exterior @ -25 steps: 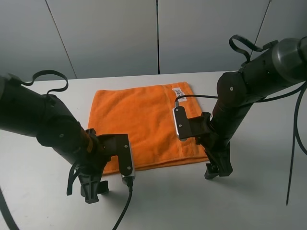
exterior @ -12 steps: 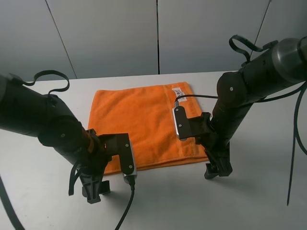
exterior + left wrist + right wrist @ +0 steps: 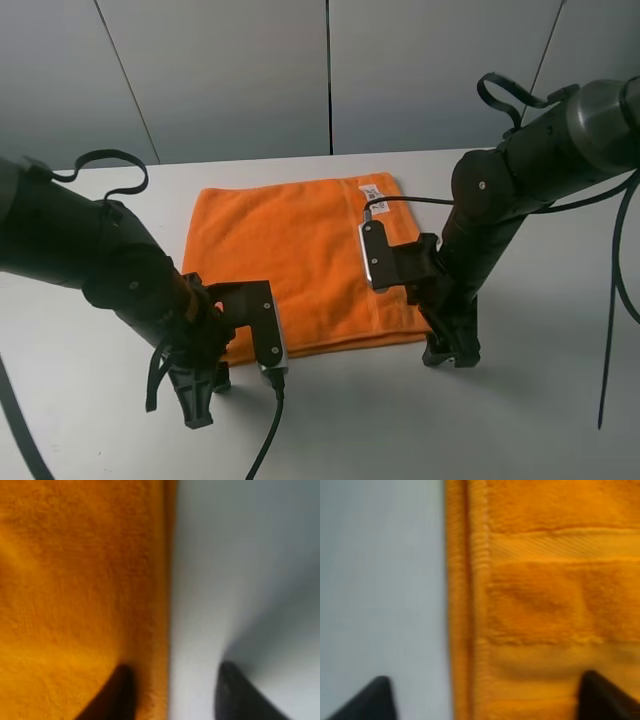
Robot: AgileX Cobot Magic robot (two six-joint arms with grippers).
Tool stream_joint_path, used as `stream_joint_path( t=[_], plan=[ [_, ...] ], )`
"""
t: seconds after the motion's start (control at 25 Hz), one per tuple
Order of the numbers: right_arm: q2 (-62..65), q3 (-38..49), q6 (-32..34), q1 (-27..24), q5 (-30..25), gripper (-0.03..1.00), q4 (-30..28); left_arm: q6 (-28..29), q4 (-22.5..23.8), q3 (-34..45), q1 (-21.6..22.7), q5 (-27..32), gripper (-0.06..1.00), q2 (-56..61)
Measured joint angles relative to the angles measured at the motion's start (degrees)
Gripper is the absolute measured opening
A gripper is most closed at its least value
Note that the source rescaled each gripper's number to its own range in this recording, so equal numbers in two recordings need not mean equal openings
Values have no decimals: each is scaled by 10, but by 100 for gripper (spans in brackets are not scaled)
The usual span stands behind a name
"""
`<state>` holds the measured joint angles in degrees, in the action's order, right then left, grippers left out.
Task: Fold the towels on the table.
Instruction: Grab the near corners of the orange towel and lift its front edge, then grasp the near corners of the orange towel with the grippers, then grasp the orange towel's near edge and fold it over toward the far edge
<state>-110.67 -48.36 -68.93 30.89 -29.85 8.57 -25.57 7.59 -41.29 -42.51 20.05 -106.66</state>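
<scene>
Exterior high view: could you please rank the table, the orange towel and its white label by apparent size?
1. table: largest, running past the frame edges.
2. orange towel: clearly smaller, lying flat on it.
3. white label: tiny, by the towel's far edge.

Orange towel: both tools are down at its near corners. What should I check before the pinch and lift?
1. Bright orange terry towel lies flat on the white matte table: ok.
2. Left tool straddles a towel edge: ok.
3. Right tool straddles a towel edge: ok.
4. Cloth pinched: not ok, both tools' jaws stand apart.
5. Fingertips under the cloth: cannot tell.
6. Small white label clear of both tools: ok.
</scene>
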Motion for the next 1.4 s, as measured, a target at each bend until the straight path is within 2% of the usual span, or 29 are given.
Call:
stream_joint_path(
  t=[0.04,0.12,0.16,0.2,0.68,1.08,1.4],
  plan=[
    [0,0,0,0,4,50,0,-1,6,0,0,-6,11,-2],
    [-1,0,0,0,21,10,-4,-1,10,0,0,-8,2,-2],
    [-1,0,0,0,26,2,-5,-1,13,0,0,-10,1,-2],
    [-1,0,0,0,30,0,-5,-1,13,0,0,-10,1,-2],
    [-1,0,-1,0,29,0,-5,-2,14,0,0,-10,1,-2],
    [26,2,-1,0,28,0,-5,-2,43,-34,0,50,0,6],
    [78,4,-1,0,23,0,-9,-1,111,-70,0,115,0,60]
  ],
)
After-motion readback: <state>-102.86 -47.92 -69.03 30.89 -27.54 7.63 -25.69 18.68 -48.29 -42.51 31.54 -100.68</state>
